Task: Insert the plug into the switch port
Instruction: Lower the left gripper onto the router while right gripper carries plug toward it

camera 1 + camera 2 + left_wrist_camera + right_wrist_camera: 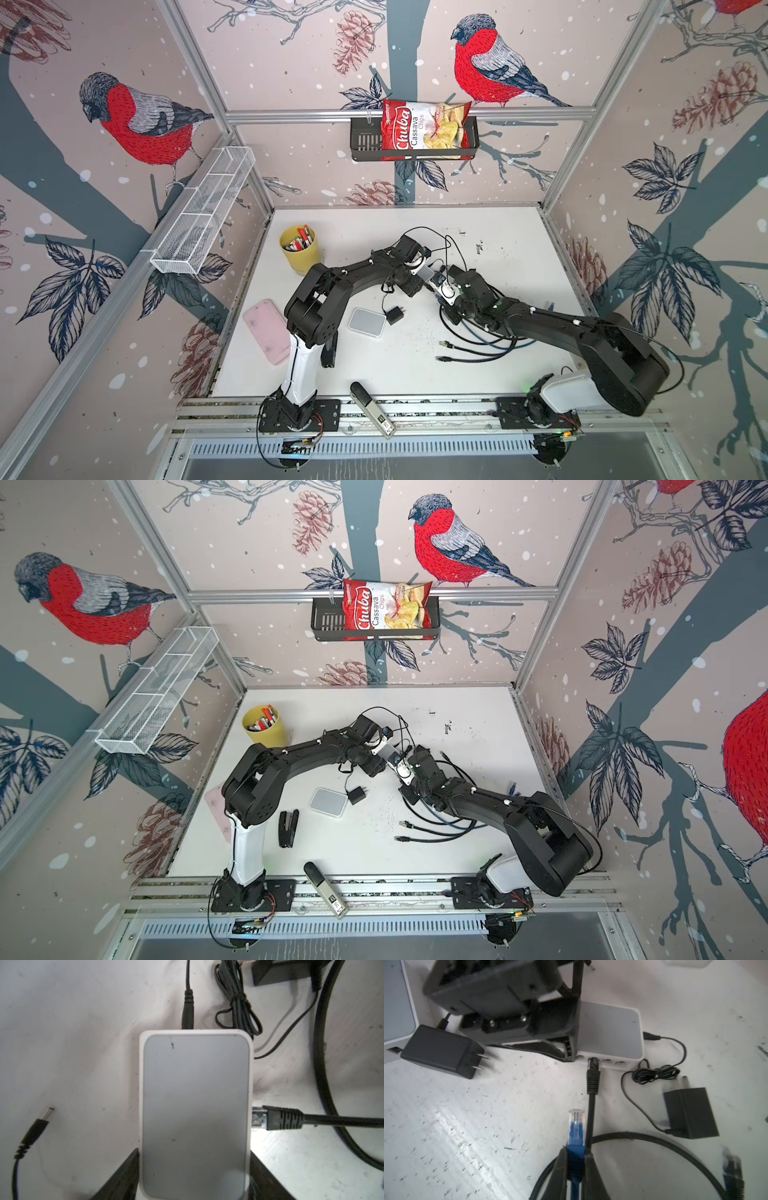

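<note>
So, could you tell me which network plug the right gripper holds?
The blue plug, in the right gripper; one black plug is at the switch, another lies loose.

Top views look down; wrist cameras (close up) share the switch [195, 1105].

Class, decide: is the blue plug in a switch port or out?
Out: the right gripper holds the blue plug short of the switch.
</note>
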Controlling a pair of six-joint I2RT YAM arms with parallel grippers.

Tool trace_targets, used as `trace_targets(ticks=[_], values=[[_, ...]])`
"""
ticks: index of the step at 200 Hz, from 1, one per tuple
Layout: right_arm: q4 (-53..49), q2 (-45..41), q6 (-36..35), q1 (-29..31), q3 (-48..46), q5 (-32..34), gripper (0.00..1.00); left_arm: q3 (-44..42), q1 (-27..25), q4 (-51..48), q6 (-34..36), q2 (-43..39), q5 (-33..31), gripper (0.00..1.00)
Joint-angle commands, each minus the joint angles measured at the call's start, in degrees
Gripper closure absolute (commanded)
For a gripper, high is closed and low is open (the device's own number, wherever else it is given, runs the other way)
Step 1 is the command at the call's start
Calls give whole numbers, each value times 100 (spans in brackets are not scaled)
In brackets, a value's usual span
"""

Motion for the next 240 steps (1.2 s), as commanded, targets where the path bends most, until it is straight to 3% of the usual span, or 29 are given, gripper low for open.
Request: trace_targets(ticks=[1, 49, 86, 118, 163, 240], values=[[-71, 109, -42, 40, 108, -40, 93, -67, -8, 225, -60, -25, 73, 42], [-41, 191, -189, 54, 176, -32, 93, -281, 11, 285, -25, -241, 112, 19], [74, 60, -244, 49, 113, -14, 93, -475, 69, 519, -60, -475, 305, 7], [115, -60, -303, 33, 33, -52, 93, -658, 304, 792, -266, -671, 554, 6], [102, 94, -323, 58, 94, -83, 93, -771, 878, 1503, -923, -722, 1371, 7], [8, 716, -218, 264, 560, 140, 93, -364, 923, 1948, -2194, -98, 1830, 11]])
